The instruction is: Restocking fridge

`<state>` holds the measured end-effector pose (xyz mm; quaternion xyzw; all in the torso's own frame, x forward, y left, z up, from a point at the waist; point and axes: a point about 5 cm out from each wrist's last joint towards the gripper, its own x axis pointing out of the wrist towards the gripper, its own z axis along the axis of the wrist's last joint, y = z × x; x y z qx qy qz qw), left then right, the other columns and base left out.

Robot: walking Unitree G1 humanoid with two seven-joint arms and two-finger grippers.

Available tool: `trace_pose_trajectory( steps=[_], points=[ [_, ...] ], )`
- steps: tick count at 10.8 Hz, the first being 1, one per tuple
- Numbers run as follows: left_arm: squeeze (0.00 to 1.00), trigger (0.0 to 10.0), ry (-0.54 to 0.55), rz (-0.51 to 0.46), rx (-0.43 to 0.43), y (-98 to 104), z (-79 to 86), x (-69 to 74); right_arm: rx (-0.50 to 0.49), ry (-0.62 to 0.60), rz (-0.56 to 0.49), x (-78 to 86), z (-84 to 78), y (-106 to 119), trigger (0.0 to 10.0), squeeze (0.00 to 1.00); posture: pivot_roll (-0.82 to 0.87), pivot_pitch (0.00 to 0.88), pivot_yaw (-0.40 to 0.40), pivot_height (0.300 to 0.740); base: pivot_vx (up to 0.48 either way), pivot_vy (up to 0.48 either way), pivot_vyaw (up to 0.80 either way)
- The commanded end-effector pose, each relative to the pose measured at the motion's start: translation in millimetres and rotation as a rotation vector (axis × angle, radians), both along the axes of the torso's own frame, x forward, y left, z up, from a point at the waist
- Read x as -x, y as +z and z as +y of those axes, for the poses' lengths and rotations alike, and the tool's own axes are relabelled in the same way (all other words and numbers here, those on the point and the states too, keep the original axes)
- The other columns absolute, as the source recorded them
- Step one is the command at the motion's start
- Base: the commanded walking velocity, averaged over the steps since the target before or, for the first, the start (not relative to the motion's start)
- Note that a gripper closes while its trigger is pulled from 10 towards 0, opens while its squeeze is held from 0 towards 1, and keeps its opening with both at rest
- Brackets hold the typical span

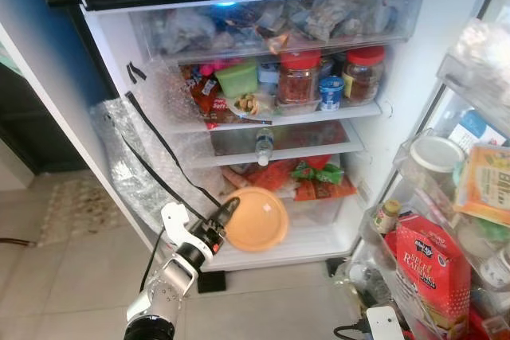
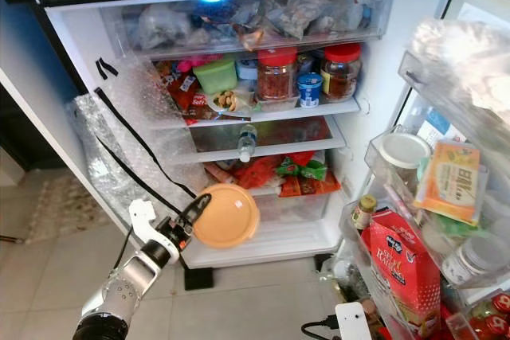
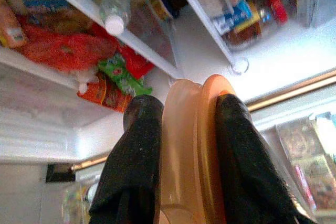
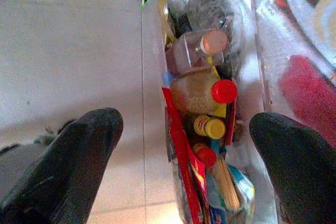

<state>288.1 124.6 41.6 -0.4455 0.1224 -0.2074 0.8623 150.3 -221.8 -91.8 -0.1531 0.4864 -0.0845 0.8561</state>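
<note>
Container handling: the left end effector [image 1: 229, 214] is clamped on the edge of the round orange lidded plastic container [image 1: 256, 219], held before the fridge's lowest shelf [image 1: 319, 236]. Likely light, rigid, smooth; an edge grip may slip. The right end effector [image 4: 184, 156] hangs spread apart, idle.

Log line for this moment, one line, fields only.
left gripper: shut on orange container | at fridge bottom shelf front | right gripper: open, above door bin | placement: not yet
</note>
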Motion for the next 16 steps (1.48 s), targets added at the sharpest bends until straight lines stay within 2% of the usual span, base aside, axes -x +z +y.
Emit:
trace_pose_trajectory(
  steps=[1,3,6,10,16],
  points=[
    [0.0,10.0,-0.031,-0.024,-0.008,6,-3.4,-2.8,-0.009,-0.021,-0.013,1.9,1.9,-1,10.0,0.0,-0.13,0.0,0.064,0.74,0.0,0.0,0.0],
    [0.0,10.0,-0.004,-0.042,-0.015,14,0.2,-9.1,-0.015,0.02,0.009,-0.5,4.0,-1,10.0,0.0,-0.1,0.0,0.07,0.74,0.0,0.0,0.0],
    [0.0,10.0,0.007,-0.051,-0.017,18,5.4,-7.5,0.014,0.011,0.026,-0.4,5.8,-1,10.0,0.0,-0.1,0.0,0.072,0.74,0.0,0.0,0.0],
    [0.0,10.0,-0.001,-0.04,-0.009,18,-1.0,-2.1,0.024,0.074,0.022,-2.6,6.8,-1,10.0,0.0,-0.1,0.0,0.068,0.74,0.0,0.0,0.0],
    [0.0,10.0,-0.014,-0.03,-0.011,18,-4.7,-1.1,0.011,0.069,0.034,-0.2,10.2,-2,10.0,0.0,-0.1,0.0,0.08,0.74,0.0,0.0,0.0]
  ],
)
